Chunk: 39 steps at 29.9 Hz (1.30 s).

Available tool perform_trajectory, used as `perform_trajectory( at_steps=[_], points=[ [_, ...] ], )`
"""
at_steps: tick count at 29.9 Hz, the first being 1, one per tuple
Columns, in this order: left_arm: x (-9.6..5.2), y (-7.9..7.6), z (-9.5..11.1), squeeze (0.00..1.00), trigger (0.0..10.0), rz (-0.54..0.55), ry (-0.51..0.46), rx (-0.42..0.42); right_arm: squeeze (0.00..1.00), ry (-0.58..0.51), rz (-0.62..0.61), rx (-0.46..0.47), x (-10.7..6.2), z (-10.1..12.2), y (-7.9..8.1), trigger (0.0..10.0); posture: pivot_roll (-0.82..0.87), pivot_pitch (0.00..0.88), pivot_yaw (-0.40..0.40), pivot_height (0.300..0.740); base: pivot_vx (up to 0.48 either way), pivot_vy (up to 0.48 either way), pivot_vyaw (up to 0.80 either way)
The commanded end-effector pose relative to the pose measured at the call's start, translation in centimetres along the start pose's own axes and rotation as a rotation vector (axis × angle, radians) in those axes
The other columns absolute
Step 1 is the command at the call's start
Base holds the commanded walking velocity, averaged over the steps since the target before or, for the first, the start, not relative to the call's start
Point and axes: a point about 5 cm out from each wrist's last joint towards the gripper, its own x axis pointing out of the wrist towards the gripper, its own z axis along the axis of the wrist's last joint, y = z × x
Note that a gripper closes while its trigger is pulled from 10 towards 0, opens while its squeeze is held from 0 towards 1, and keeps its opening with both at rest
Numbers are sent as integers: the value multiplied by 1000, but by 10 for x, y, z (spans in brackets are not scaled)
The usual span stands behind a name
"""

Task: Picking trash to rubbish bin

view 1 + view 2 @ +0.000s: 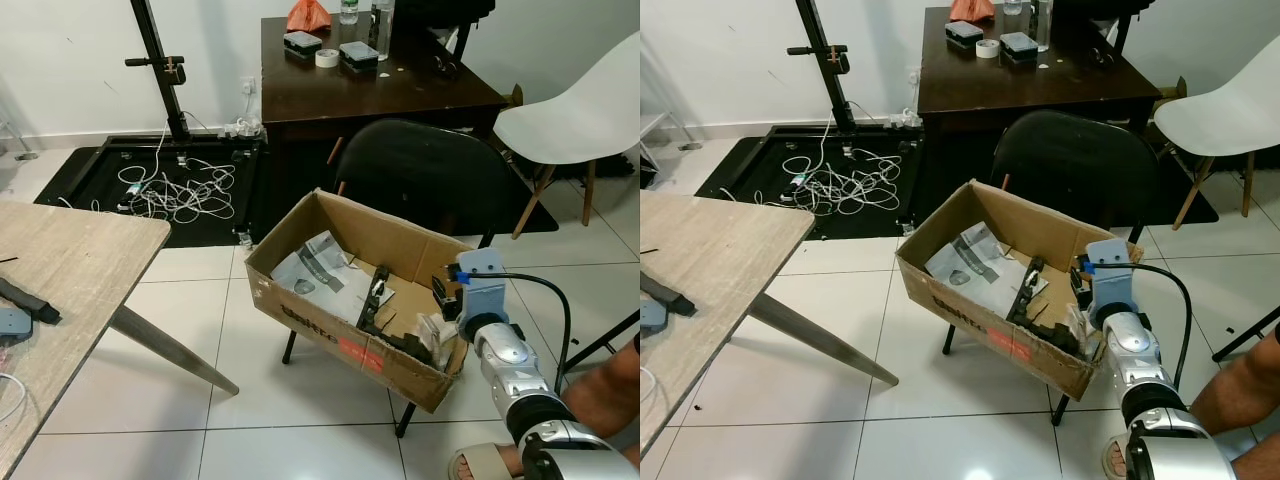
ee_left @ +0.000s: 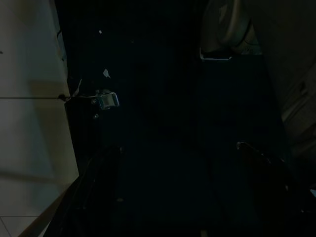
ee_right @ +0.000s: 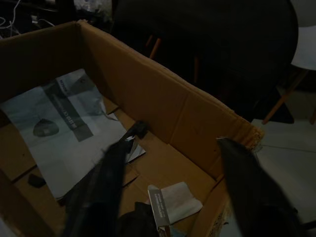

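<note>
Trash [image 3: 174, 200] below open right hand [image 3: 173, 190]

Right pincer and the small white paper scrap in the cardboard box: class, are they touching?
Apart. In the right wrist view the right pincer is open, its fingers wide either side, and the paper scrap lies below on the cardboard box floor.

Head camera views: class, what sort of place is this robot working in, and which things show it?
Probably a home office or workroom: a dark desk bearing tape and small cases, a black chair holding a cardboard box of scrap, and loose cables beside a stand.
</note>
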Motion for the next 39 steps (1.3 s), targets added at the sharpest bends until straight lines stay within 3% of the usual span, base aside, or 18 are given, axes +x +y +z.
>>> perform_trajectory(
  at_steps=[1,3,4,5,6,13,15,19,23,25,27,30,32,33,34,35,36,39],
  points=[
    [-3,11,4,0,10000,27,-20,-1,1000,-14,-25,23,-1,1,-4,10000,-86,246,88,740,0,0,0],
    [-3,10,5,0,10000,24,-24,-1,1000,-16,-27,38,-1,1,-3,10000,-92,239,83,740,0,0,0],
    [-2,8,7,0,10000,21,-27,-1,153,-9,-22,49,-2,-1,-1,10000,-99,234,81,740,0,0,0],
    [-1,7,8,0,10000,18,-29,0,153,-4,-19,56,-2,-3,1,10000,-101,232,80,740,0,0,0],
    [0,5,10,0,10000,14,-32,0,0,16,-17,69,-4,-8,3,10000,-110,228,79,740,0,0,0],
    [3,-2,16,0,10000,0,-39,4,0,188,-15,22,-22,-46,11,10000,-125,210,72,740,0,0,0],
    [5,-4,20,0,10000,-3,-46,4,0,225,84,138,-37,-66,30,10000,-130,196,67,740,0,0,0],
    [5,-5,23,0,10000,-2,-50,4,0,161,204,242,-39,-62,50,10000,-141,185,65,740,0,0,0],
    [7,-7,26,0,10000,-2,-50,7,0,37,465,410,-36,-41,86,10000,-152,174,65,740,0,0,0],
    [7,-7,26,0,10000,-3,-49,8,0,16,513,432,-35,-36,92,10000,-154,171,64,740,0,0,0],
    [7,-8,28,0,10000,-4,-50,10,0,-14,693,467,-39,-25,114,10000,-157,162,62,740,0,0,0],
    [9,-10,33,0,10000,-5,-57,9,0,77,917,388,-53,-34,141,10000,-153,149,56,740,0,0,0],
    [9,-11,35,0,10000,-5,-62,5,0,226,976,213,-66,-60,148,10000,-149,141,52,740,0,0,0],
    [9,-11,35,0,10000,-5,-62,5,0,226,976,213,-66,-60,148,10000,-149,141,52,740,0,0,0],
    [9,-12,35,0,10000,-3,-64,1,0,339,998,79,-77,-79,148,10000,-148,137,51,740,0,0,0],
    [9,-12,35,0,10000,-3,-64,1,0,339,998,79,-77,-79,148,10000,-148,137,51,740,0,0,0],
    [10,-12,36,0,10000,1,-64,-2,0,474,1021,-74,-91,-101,141,10000,-146,127,50,740,0,0,0],
    [10,-11,34,0,10000,15,-50,3,0,572,1011,-137,-101,-116,129,10000,-145,118,48,740,0,0,0]
  ],
)
